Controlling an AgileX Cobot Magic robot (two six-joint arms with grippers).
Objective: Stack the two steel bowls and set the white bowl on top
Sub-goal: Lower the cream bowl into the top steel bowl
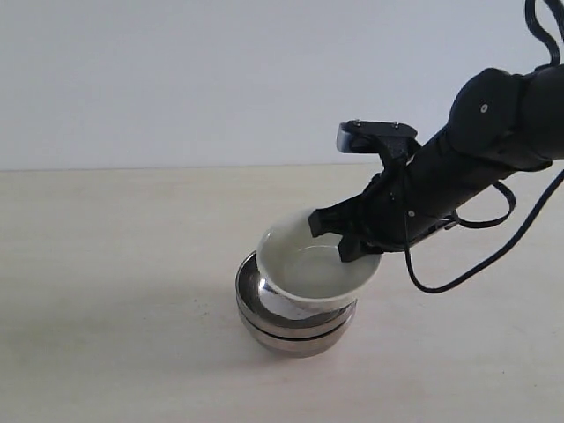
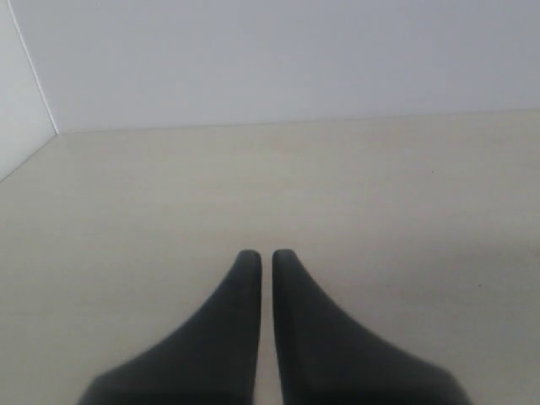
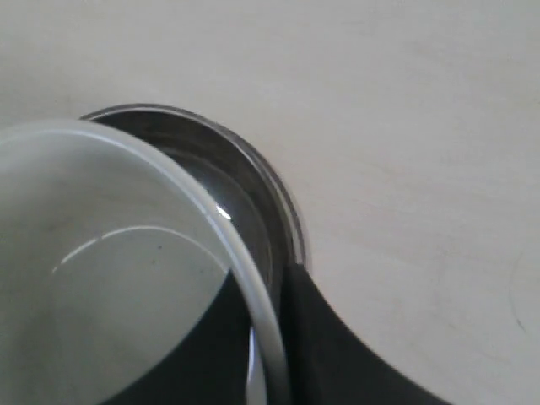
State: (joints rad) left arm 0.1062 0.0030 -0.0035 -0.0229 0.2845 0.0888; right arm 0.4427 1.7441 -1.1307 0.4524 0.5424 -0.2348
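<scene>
**Finding 1: critical relation.** The white bowl (image 1: 313, 264) is held by its rim, and the wall passes straight between the jaws of the right gripper (image 1: 340, 238). One finger is inside the bowl and the other outside. The bowl body extends away from the jaws on the inner-finger side. It is round, so it has no long axis to align. The two steel bowls (image 1: 295, 330) are nested and sit directly beneath the held bowl. In the right wrist view a crescent of steel interior (image 3: 245, 181) shows beyond the white rim. The white bowl (image 3: 110, 278) therefore looks off centre and tilted. Whether its base touches the steel cannot be told.

**Finding 2: jaws.** The right gripper (image 3: 274, 346) pinches the white bowl's rim. The left gripper (image 2: 265, 261) has its fingers drawn almost together with nothing between them, over bare table (image 2: 380, 194).

**Finding 3: arm pose.** The right arm slopes down from the far right with its wrist angled towards the stack. It is plainly the nearer arm. The left arm does not appear in the exterior view.

**Judgement.** The steel stack appears complete. What remains is to level, centre, lower and release the white bowl. Letting go while it is tilted risks it rocking or sliding.
</scene>
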